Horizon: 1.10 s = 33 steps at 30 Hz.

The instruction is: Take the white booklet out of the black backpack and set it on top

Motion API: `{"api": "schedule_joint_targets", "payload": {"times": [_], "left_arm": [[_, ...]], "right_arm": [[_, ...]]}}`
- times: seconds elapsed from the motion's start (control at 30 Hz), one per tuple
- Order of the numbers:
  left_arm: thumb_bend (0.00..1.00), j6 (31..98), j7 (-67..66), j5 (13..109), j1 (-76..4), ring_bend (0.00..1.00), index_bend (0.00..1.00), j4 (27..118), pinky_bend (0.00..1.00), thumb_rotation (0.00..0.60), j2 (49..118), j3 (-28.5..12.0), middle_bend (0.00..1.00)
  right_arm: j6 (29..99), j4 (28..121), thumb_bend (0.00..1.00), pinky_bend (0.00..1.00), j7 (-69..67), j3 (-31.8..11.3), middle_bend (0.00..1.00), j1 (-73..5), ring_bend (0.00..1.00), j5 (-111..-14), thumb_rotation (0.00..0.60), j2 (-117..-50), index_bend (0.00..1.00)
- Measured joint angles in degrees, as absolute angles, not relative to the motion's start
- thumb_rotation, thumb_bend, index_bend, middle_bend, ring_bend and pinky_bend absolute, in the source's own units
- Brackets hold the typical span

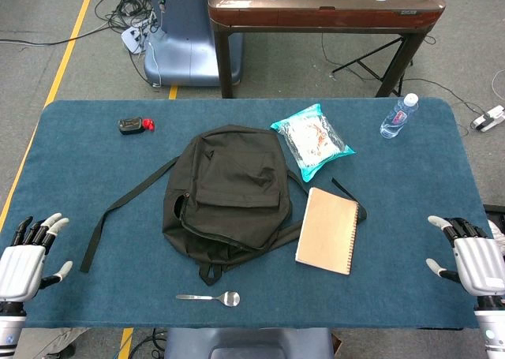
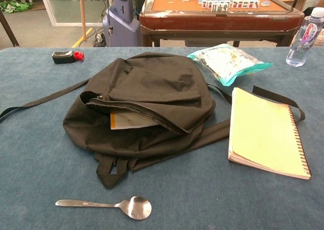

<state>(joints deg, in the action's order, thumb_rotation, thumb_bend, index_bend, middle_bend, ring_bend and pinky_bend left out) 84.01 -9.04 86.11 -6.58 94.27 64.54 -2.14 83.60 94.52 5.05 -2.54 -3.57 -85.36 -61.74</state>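
A black fabric backpack (image 1: 229, 189) lies flat in the middle of the blue felt-covered desk (image 1: 79, 185), its zipped mouth gaping toward the near edge. Inside that opening, the chest view shows the corner of a white booklet (image 2: 132, 120) with an orange strip at its left end (most of it is hidden under the flap, so its full shape cannot be told). One long black strap (image 1: 126, 209) trails off to the left across the desk.

Just right of the backpack lies a tan spiral-bound notebook (image 1: 327, 229), touching one of the bag's straps. Beyond it sits a teal-edged plastic snack packet (image 1: 312, 140), and further right a clear plastic water bottle (image 1: 399, 116) stands upright. A small black device with a red end (image 1: 135, 125) rests near the far left. A metal spoon (image 1: 210, 298) lies near the front edge, below the backpack.

The left hand (image 1: 28, 258) and the right hand (image 1: 470, 258) hover at the desk's near corners, well apart from everything, fingers spread and holding nothing.
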Motion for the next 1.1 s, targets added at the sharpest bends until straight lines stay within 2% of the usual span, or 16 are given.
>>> {"api": "schedule_joint_targets", "payload": {"times": [0.67, 0.87, 1.1], "left_arm": [[0.26, 84.9, -9.1, 87.1, -6.3, 0.14, 0.19, 95.5, 0.04, 0.6, 63.9, -1.8, 0.12], [0.26, 84.9, -9.2, 87.8, -6.5, 0.14, 0.19, 95.8, 0.04, 0.6, 63.6, -1.8, 0.12], [0.26, 85.5, -10.1, 88.9, -6.4, 0.14, 0.19, 96.1, 0.04, 0.6, 63.8, -1.5, 0.12]], "right_arm": [[83.2, 94.6, 0.09, 0.32, 3.3, -2.0, 0.3, -4.6, 0.22, -88.7, 0.6, -60.7, 0.25], [79.7, 96.3, 0.09, 0.32, 3.4, -1.9, 0.3, -8.0, 0.22, -92.0, 0.6, -59.8, 0.25], [72.1, 99.9, 0.09, 0.32, 2.5, -2.2, 0.3, -14.7, 0.22, -95.4, 0.6, -59.3, 0.25]]}}
